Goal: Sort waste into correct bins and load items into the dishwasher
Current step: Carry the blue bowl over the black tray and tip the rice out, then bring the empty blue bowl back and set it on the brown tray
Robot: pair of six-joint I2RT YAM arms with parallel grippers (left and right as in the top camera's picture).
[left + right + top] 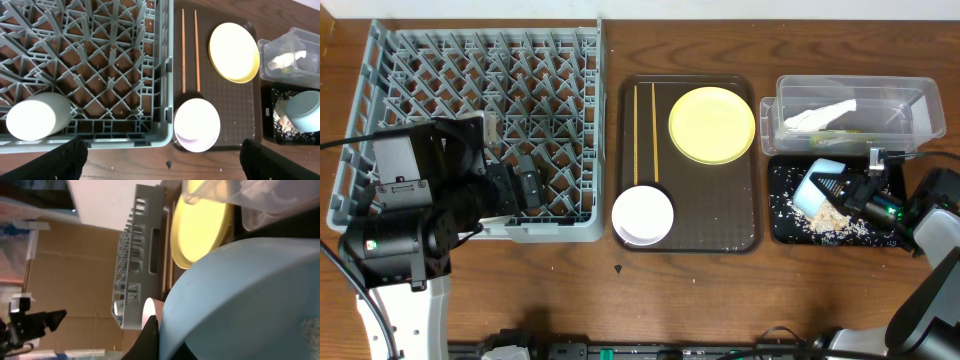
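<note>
Grey rack (480, 110) fills the table's (770, 300) left side. The left gripper (523, 186) hangs over the rack's near edge with its jaws spread wide and nothing between them. In the left wrist view its two black fingers (62, 160) sit at the bottom corners of the frame. That view also shows a white cup (37, 116) lying on its side among the pegs in the rack's near corner.

Just right of the rack sits the brown tray (710, 210). The two chopsticks (645, 130) lie parallel along its left side. The yellow plate (712, 124) rests at its far right, and the white bowl (642, 215) sits at its near left corner, overhanging the rim.

Further right, the clear tub (920, 100) holds the crumpled napkin (820, 115). The black tray (790, 232) lies just in front of the tub.

The right gripper (838, 188) is clamped on the rim of the blue bowl (820, 185), which is tilted on its side over the black tray. A pile of beige scraps (832, 218) lies on that tray right below the bowl, with loose grains scattered around it. In the right wrist view the bowl's pale blue side takes up most of the frame, with a few grains clinging to it.
</note>
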